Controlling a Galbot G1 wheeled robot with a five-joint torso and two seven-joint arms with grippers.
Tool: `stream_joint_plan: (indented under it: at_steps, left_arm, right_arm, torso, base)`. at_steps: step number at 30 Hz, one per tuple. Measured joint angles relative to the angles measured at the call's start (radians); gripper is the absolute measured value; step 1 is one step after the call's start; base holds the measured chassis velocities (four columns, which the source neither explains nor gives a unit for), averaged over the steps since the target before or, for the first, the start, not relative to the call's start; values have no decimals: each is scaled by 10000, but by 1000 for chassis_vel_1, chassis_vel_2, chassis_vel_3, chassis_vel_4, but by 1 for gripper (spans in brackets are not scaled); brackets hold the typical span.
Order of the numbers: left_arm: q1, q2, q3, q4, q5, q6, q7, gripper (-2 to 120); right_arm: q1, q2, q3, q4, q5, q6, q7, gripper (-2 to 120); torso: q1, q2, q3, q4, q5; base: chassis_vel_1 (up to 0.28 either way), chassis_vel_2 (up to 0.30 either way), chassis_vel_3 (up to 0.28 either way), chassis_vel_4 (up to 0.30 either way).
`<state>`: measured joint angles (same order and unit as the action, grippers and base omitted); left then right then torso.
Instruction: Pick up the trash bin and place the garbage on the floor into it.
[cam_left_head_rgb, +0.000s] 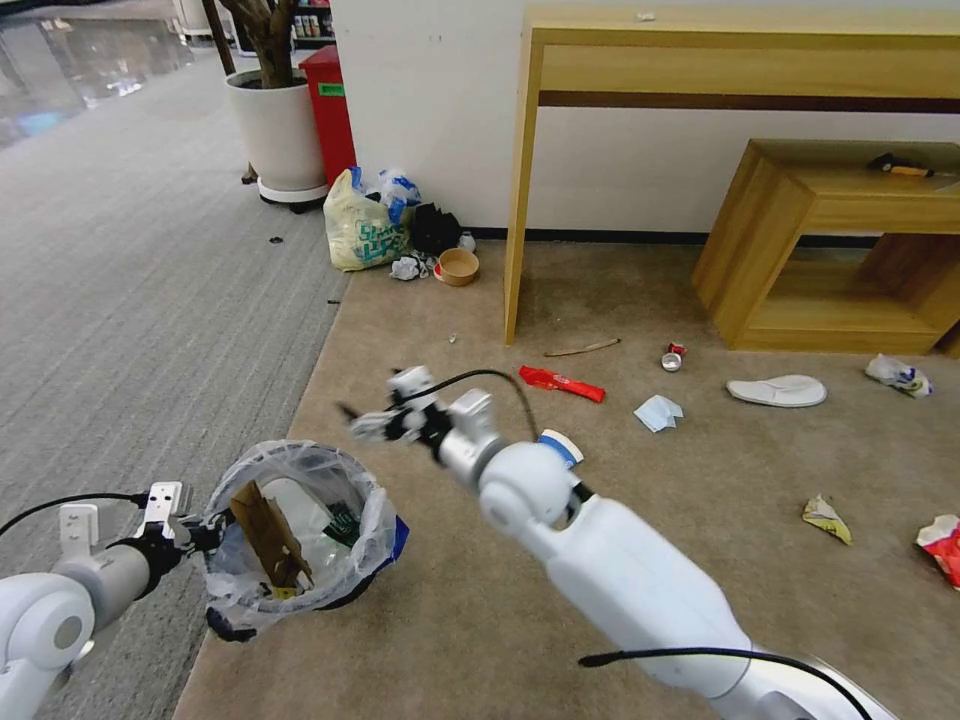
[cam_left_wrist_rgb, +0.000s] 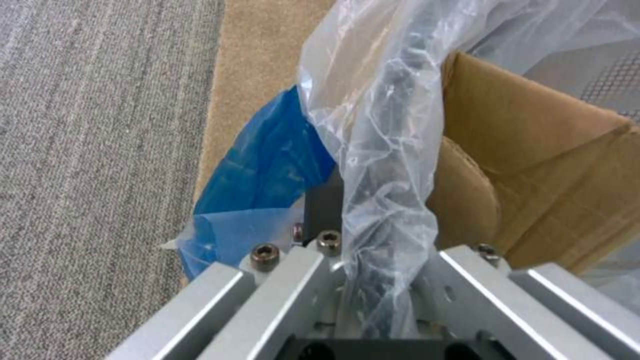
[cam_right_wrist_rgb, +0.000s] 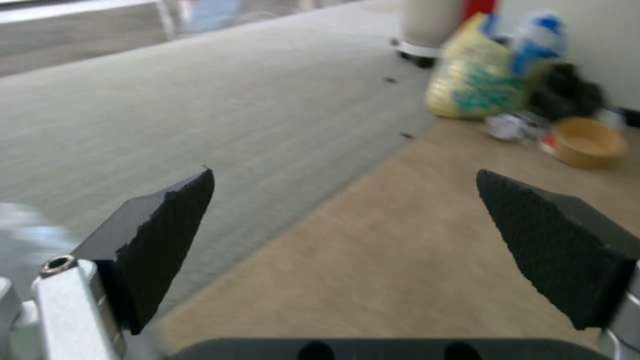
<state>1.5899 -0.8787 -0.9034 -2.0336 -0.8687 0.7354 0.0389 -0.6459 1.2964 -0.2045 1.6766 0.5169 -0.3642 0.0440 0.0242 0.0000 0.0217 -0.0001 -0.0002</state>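
the left tool (cam_left_head_rgb: 195, 533) is gripping the rim of the trash bin (cam_left_head_rgb: 300, 530), which is holding brown cardboard (cam_left_head_rgb: 268, 540). the right tool (cam_left_head_rgb: 352, 418) is hovering above the tan carpet (cam_left_head_rgb: 700, 480), where a red wrapper (cam_left_head_rgb: 562, 383), a tissue (cam_left_head_rgb: 657, 412) and a white slipper (cam_left_head_rgb: 777, 390) are lying well apart.

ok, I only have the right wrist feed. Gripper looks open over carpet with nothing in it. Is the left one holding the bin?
Observer: Yes. The left gripper is shut on the trash bin at its rim, pinching the plastic liner.
Operator: Anything in the bin?
Observer: A piece of brown cardboard stands inside it.
Operator: Where's my right gripper relative to it?
Observer: The right gripper is above the tan carpet, just beyond the bin's far rim.
Operator: Nearest litter?
Observer: A red wrapper, farther out to the right.
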Motion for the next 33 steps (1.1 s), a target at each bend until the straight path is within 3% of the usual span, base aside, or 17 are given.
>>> stream_joint_plan:
  at_steps: [7, 14, 19, 26, 33]
  left_arm:
    - [28, -141, -56, -80, -7, 0, 6, 0]
    - [234, -258, -208, -158, 52, 1, 121, 0]
    - [328, -307, -285, -215, 54, 1, 157, 0]
    - [504, -362, -393, -384, 67, 2, 183, 0]
    - [584, -446, -434, -492, 74, 2, 215, 0]
  right_arm:
    - [-848, -194, 1310, -188, -174, 172, 65, 100]
    - [-3491, -588, 3089, 1012, -678, 479, 501, 100]
    - [-4602, -587, 3854, 1660, -1065, 702, 641, 100]
    - [-6926, -567, 5554, 2599, -2330, 1615, 555, 100]
    - [-8046, -400, 6876, 3072, -2745, 2012, 294, 100]
  torso:
    - [0, 0, -1, 3, 0]
    - [0, 0, -2, 0, 1]
    - [0, 0, -2, -1, 0]
    - [-1, 0, -2, 0, -1]
    - [-1, 0, -2, 0, -1]
  base:
    - [0, 0, 0, 0]
    - [0, 0, 0, 0]
    - [0, 0, 0, 0]
    - [0, 0, 0, 0]
    - [0, 0, 0, 0]
